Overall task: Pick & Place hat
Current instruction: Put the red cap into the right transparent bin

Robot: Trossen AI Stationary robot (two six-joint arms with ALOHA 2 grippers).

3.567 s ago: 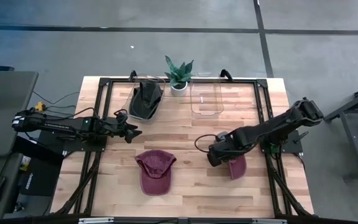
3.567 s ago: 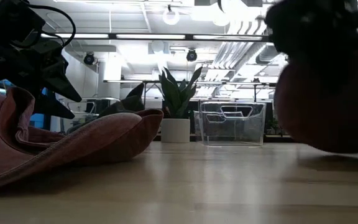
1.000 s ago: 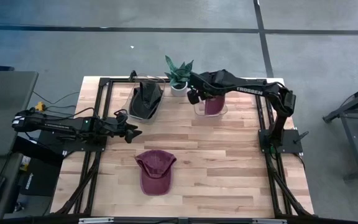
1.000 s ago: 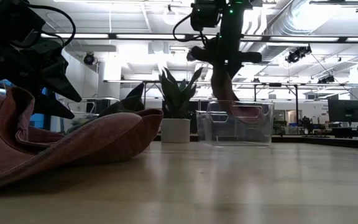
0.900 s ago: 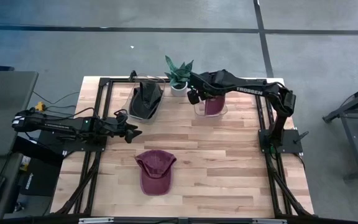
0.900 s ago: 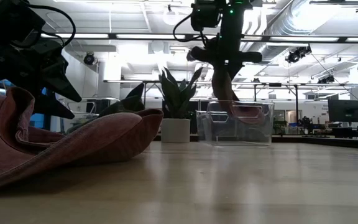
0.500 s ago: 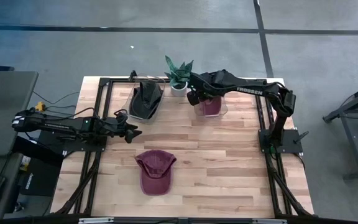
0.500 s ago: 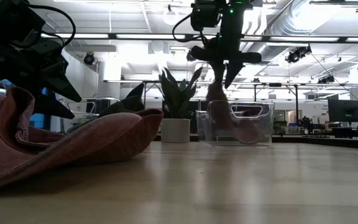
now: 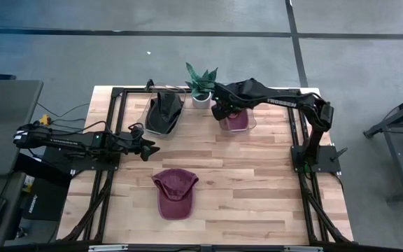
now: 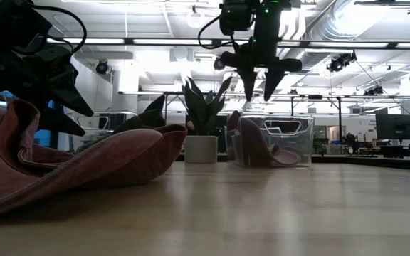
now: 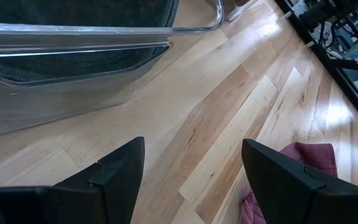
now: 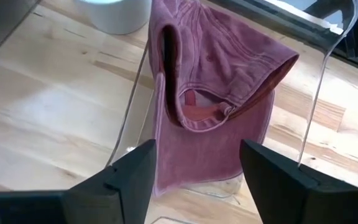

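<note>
Two maroon hats showed up: one hat (image 9: 235, 120) sat slumped inside the clear bin (image 9: 247, 124) right of the plant (image 9: 201, 82), the right gripper (image 9: 220, 111) hanging spread just above it. The other hat (image 9: 174, 192) lay well in front of the plant. The left gripper (image 9: 147, 148) hovered spread, near the dark-hat bin (image 9: 162, 115).

Both arms are dark, slim and jointed. The right arm (image 9: 285, 103) carries white lettering along its link. A thin black cable (image 10: 212, 21) loops beside its wrist. Each pincer ends in two black, pointed, wedge-shaped fingers (image 12: 272, 180).
</note>
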